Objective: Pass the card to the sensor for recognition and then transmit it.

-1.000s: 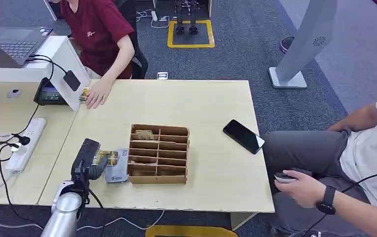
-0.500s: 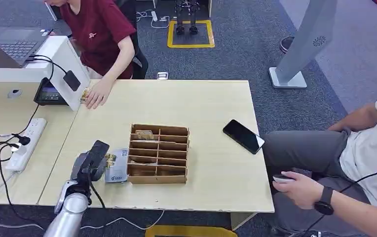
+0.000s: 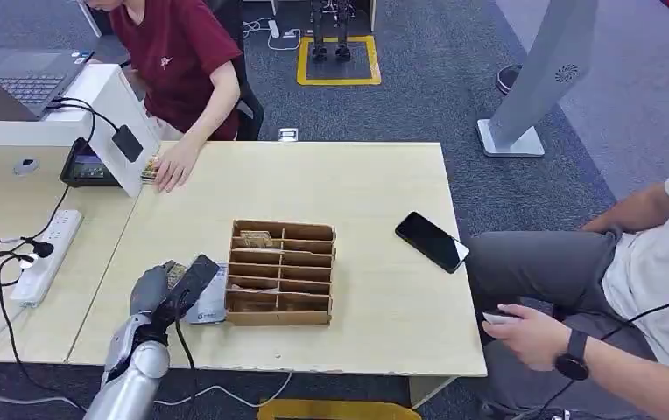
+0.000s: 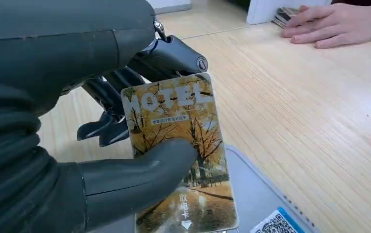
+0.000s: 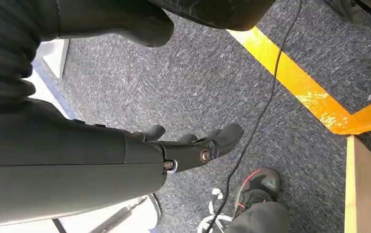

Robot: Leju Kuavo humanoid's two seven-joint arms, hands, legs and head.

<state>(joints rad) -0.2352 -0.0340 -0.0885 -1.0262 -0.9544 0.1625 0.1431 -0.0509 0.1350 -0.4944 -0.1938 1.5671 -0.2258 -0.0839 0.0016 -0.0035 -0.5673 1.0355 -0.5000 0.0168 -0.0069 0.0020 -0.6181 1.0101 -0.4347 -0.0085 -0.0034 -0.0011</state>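
Golden card now lifted by left hand.

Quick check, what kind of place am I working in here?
Most likely a mock hotel front desk inside an office or lab. The left robot hand holds a card printed HOTEL, a wooden card rack sits on the desk, and a person waits behind the counter.

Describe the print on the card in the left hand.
Golden autumn trees with white HOTEL lettering on the card, pinched by the left hand; clearest in the left wrist view.
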